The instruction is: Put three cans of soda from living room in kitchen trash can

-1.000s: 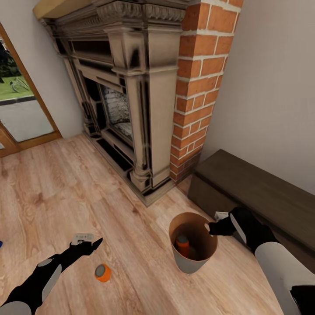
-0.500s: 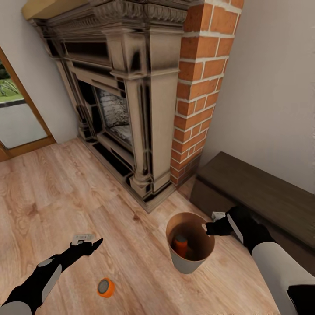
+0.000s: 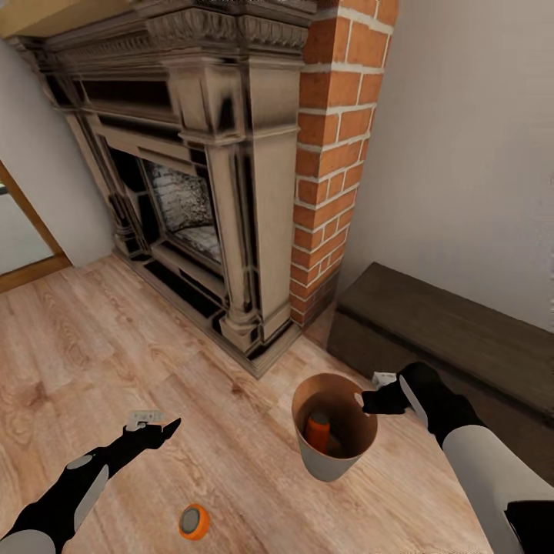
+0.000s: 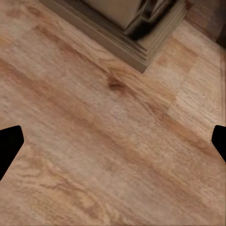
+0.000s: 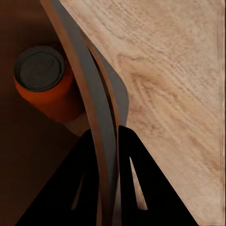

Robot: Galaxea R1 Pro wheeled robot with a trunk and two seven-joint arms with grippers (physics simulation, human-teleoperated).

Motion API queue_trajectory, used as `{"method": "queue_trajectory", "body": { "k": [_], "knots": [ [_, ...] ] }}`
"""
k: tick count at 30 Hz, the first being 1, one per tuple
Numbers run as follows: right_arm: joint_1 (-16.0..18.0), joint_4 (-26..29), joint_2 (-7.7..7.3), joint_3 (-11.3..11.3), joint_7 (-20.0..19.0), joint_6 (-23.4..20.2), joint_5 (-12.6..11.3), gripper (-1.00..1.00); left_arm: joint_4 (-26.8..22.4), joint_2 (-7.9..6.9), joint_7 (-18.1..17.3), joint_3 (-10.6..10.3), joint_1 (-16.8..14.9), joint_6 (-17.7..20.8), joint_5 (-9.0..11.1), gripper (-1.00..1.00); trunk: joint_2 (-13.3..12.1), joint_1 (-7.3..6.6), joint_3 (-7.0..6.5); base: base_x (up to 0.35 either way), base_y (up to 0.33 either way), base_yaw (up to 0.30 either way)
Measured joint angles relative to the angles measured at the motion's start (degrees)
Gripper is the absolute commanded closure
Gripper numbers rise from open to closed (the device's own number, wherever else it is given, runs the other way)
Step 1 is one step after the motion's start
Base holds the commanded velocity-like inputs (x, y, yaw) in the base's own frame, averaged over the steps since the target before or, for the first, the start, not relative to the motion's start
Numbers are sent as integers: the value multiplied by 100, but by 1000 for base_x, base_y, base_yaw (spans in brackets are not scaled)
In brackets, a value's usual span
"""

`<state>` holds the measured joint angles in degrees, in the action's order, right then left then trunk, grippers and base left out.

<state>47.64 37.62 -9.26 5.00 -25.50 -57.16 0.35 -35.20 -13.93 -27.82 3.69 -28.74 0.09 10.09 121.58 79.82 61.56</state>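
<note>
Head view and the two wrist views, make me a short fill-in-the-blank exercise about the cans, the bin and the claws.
1. The right claw is shut on the rim of the ____.
2. The can inside the trash can is coloured ____.
3. The other orange can lies on the wood ____.
4. The left claw has its jaws ____ with only floor between them.

Missing words: trash can; orange; floor; open

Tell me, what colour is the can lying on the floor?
Orange with a grey top; the can shows best in the head view.
</note>
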Motion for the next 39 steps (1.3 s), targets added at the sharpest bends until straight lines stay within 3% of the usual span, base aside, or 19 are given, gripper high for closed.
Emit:
{"method": "queue_trajectory", "body": {
  "k": [17, 25, 34, 39],
  "knots": [
    [-2, 0, 6, 17, -1, 2, 8, 100, 50, 5, 28, 2, 0, 18, -13, -100, 0, 0, -11, 6, -99, -22],
    [-2, 1, 10, 19, 1, 7, -8, 100, 1053, 59, 508, 9, -14, 49, -27, -100, 0, 0, -11, 240, -1, 0],
    [-2, 0, 11, 25, 3, 8, -2, 100, 1175, 150, 799, -11, -17, -29, -28, -100, 0, 0, -11, 34, 0, 0],
    [-3, -1, 43, 34, 3, 11, 33, 100, 1188, 161, 1034, -366, -10, -34, -26, -100, 0, 0, -11, 2, 0, 0]
  ]
}}
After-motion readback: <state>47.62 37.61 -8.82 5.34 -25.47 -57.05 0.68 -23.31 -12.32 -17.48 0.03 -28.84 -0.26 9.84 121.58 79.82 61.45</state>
